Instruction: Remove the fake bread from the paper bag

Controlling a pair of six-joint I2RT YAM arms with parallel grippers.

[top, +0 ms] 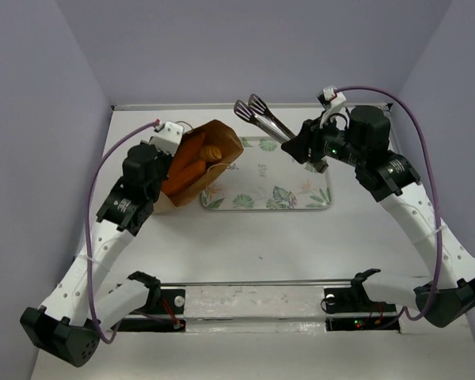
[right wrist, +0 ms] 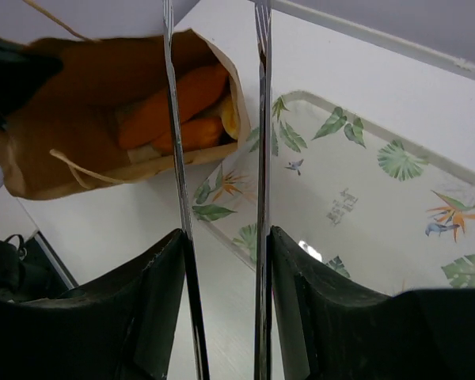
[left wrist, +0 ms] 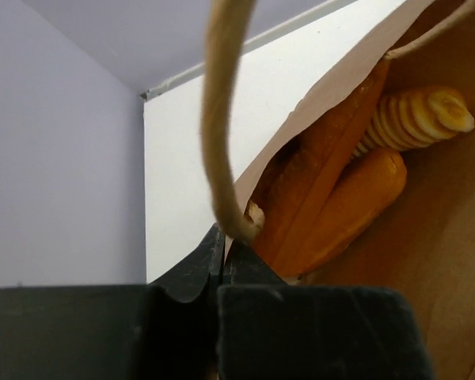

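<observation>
The brown paper bag [top: 224, 138] lies tilted at the tray's left end, its mouth facing the tray. Inside it the glossy orange fake bread [top: 190, 165] shows: long loaves [left wrist: 332, 198] and a ribbed, paler piece [left wrist: 416, 119]. My left gripper [left wrist: 222, 247] is shut on the bag's rim where a twisted handle [left wrist: 218, 119] is rooted. My right gripper [right wrist: 226, 237] hangs over the tray's far edge, part open, with metal tongs [top: 261, 116] between its fingers. Both tong arms [right wrist: 261, 119] lie against my fingers and point toward the bag's mouth [right wrist: 182, 95]. The tong tips are apart from the bread.
The leaf-patterned tray [top: 301, 198] lies right of the bag, with nothing on it. Lavender walls close in the table on the left, back and right. A rail with the arm mounts [top: 253, 297] runs along the near edge.
</observation>
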